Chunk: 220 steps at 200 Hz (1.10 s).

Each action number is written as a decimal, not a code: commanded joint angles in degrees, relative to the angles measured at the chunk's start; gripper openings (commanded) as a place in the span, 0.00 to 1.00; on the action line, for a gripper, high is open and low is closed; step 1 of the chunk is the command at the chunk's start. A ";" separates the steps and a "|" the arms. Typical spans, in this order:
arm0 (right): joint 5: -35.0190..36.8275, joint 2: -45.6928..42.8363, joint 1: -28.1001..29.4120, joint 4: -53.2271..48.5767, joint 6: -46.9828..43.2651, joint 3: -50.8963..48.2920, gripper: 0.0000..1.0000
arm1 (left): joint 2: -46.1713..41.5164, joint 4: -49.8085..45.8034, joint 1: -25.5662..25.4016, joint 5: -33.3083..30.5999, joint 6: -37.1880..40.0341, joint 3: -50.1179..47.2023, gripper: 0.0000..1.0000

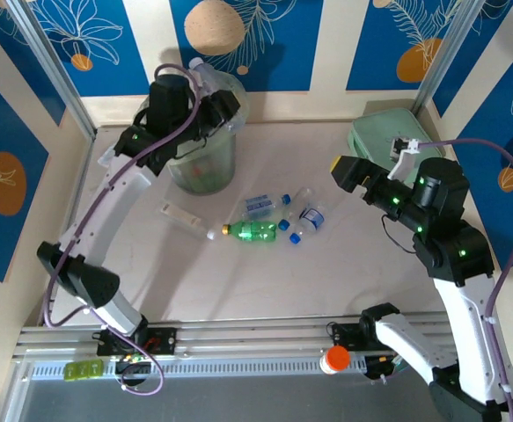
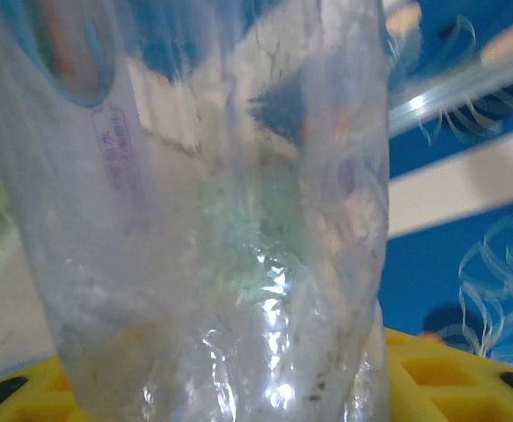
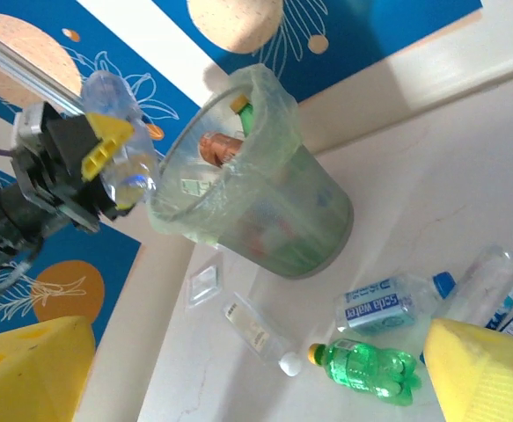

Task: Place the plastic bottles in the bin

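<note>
**One bottle at the bin, right side bare**

From above, my left gripper [image 1: 199, 83] is at the far left, at the rim of the tall round pale-green translucent bin [image 1: 205, 163]. It is clamped on a crumpled clear plastic bottle [image 1: 201, 69]. My right gripper [image 1: 340, 170] hangs right of centre, jaws spread wide and holding nothing. Between the two, on the pale table [image 1: 326, 281], lies a green plastic bottle with a yellow cap [image 1: 254, 231]. Just far of it is a clear bottle with a blue label [image 1: 260, 207], and more clear blue-capped bottles [image 1: 309, 215] lie just to the right.

Through my left wrist camera, the crumpled bottle stands pressed between my yellow fingertips [image 2: 441, 369].

Through my right wrist camera, my own yellow fingers [image 3: 480, 369] gape apart with nothing between them. Beyond them, a red-labelled bottle [image 3: 221, 145] shows inside the bin. The held bottle sits just beside the rim.
</note>
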 commanded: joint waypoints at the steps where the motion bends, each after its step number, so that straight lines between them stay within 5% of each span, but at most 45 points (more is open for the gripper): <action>1: -2.31 0.65 -0.72 -1.11 -0.94 -1.26 0.96 | 4.45 -9.21 1.85 -7.88 -9.59 5.80 0.48; 63: -2.66 1.37 -1.58 -0.86 -1.51 -5.27 0.96 | 13.49 -14.16 5.82 -14.63 -17.18 16.47 0.51; 159: -2.57 1.76 -1.87 -0.26 -2.72 -7.42 0.96 | 16.85 -17.59 7.81 -15.60 -25.28 14.91 0.62; 220: -3.20 1.60 -1.87 1.06 -2.48 -9.26 0.96 | 14.42 -15.55 7.86 -15.04 -26.68 10.72 0.81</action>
